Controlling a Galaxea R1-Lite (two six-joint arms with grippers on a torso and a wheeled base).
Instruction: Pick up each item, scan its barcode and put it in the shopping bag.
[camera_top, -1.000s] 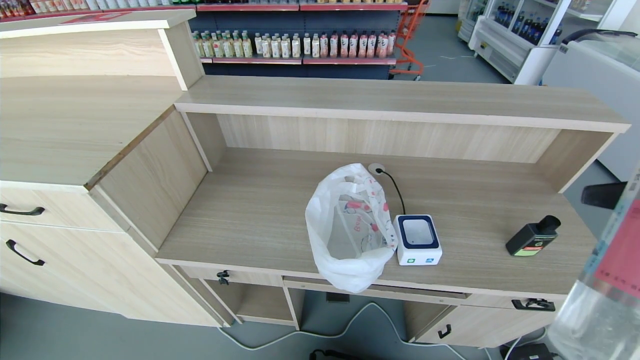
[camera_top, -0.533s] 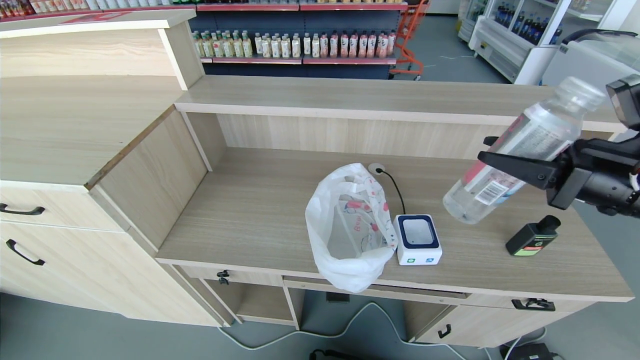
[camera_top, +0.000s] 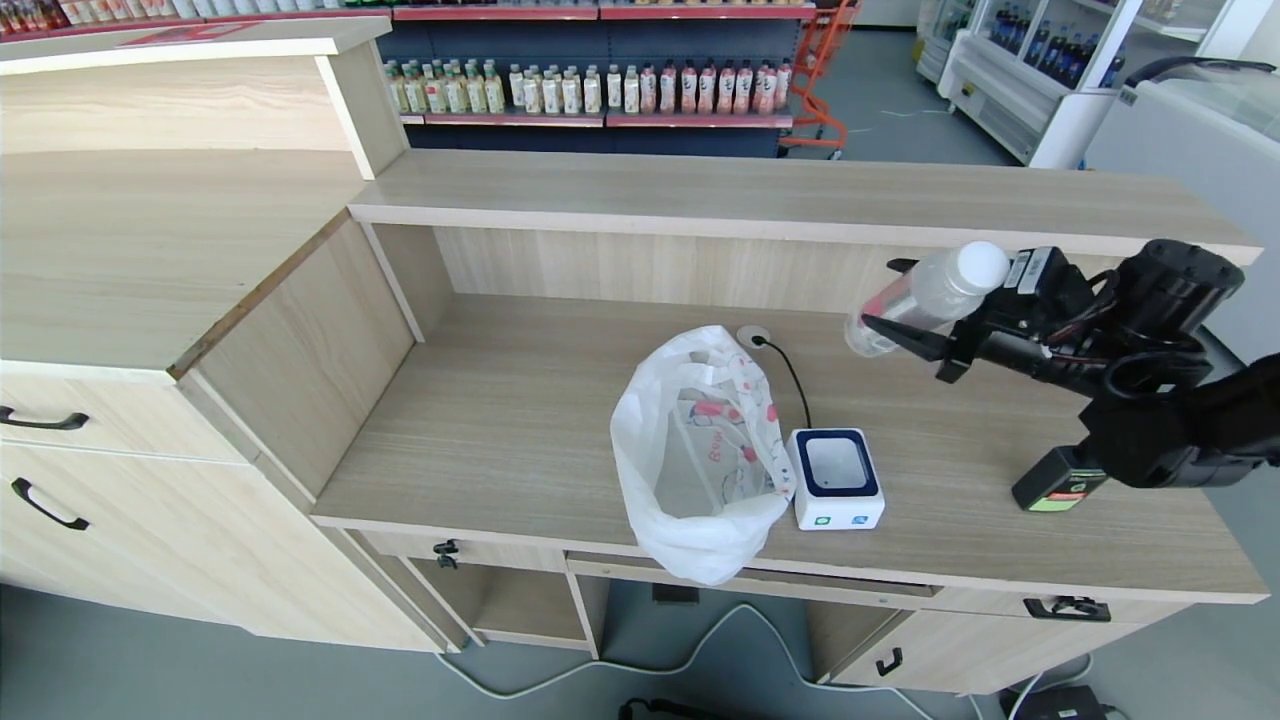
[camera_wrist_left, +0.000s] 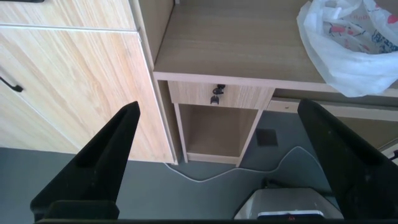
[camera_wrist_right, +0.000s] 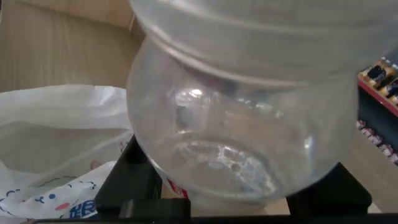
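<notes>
Right pincer (camera_top: 895, 300) is clenched around a clear bottle (camera_top: 930, 285), held tilted above the bench (camera_top: 520, 420), beyond the scanner (camera_top: 835, 478) and white shopping bag (camera_top: 690, 450). Left pincer (camera_wrist_left: 217, 106) is held released, low before the bench front.

A light wooden checkout counter (camera_top: 520, 420) with drawers (camera_top: 110, 500) stood on a grey floor (camera_top: 890, 110). Behind it ran shelves of bottled drinks (camera_top: 590, 90) and a white chiller (camera_top: 1000, 95).

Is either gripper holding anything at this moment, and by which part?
The right gripper holds the clear bottle across its body, at the label, well below the cap. The left gripper is open and holds nothing.
</notes>
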